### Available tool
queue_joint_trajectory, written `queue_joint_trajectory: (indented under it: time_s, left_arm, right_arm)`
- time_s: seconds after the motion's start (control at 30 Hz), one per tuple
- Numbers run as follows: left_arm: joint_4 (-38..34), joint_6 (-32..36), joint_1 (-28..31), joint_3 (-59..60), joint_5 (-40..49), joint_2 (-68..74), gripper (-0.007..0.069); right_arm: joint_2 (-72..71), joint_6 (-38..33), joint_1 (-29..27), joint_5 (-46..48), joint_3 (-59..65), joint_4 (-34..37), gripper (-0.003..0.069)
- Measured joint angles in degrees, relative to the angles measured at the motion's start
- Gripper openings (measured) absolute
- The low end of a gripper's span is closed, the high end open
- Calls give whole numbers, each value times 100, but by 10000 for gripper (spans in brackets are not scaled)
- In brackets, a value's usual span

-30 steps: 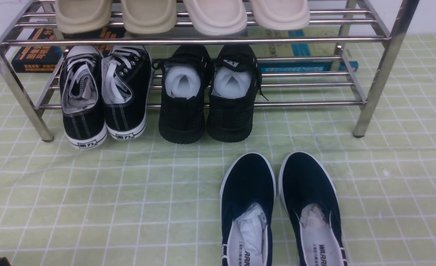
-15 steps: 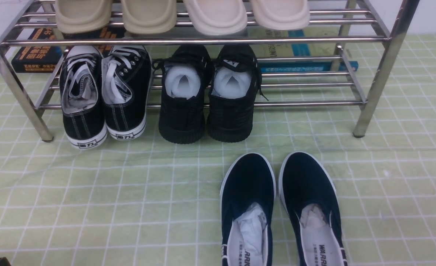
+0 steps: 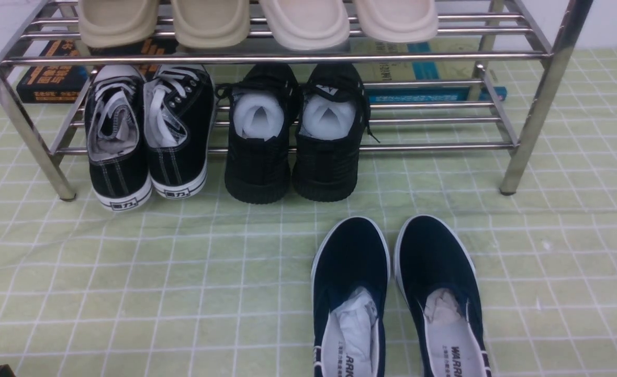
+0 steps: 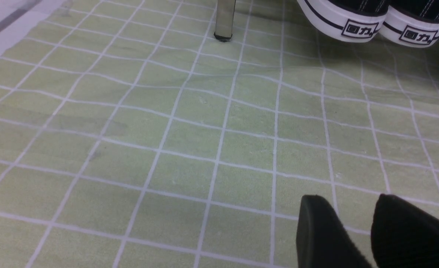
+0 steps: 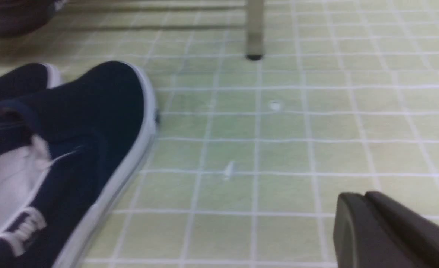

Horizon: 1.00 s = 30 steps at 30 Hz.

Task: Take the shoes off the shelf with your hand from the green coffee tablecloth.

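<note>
The navy shoes [image 3: 350, 283] [image 3: 436, 277] stand side by side on the green coffee tablecloth [image 3: 130, 272], toes toward the shelf [image 3: 287, 58] and in front of its empty right part. Paper stuffing shows in both. In the right wrist view the nearer shoe [image 5: 92, 123] lies beside my right gripper [image 5: 364, 195], which hovers low over bare cloth, shut and holding nothing. My left gripper [image 4: 349, 197] is open over empty cloth, near the shelf's leg [image 4: 225, 22]. Neither gripper touches a shoe.
Black lace-up sneakers [image 3: 146, 141] and all-black shoes [image 3: 292, 146] fill the left and middle of the lower tier, heels over its front bar. Beige slippers [image 3: 256, 21] sit on the upper tier. Books [image 3: 52, 78] [image 3: 428, 73] lie behind. The shelf's right leg [image 3: 517, 167] stands beyond the navy pair.
The dark part of my right arm at the front view's right edge has slid down and out of the frame. The shoes and the shelf have not moved.
</note>
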Motion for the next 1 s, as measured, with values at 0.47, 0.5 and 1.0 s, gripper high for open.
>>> queue_joint_trajectory:
  time_s: [0.47, 0.5, 1.0]
  left_arm:
    - [2, 0, 0, 0, 0, -4, 242]
    - [2, 0, 0, 0, 0, -4, 242]
    - [7, 0, 0, 0, 0, -4, 242]
  right_arm:
    - [-5, 0, -468, 45, -6, -41, 60]
    - [-5, 0, -468, 45, -6, -41, 61]
    - [-5, 0, -468, 51, -6, -41, 85]
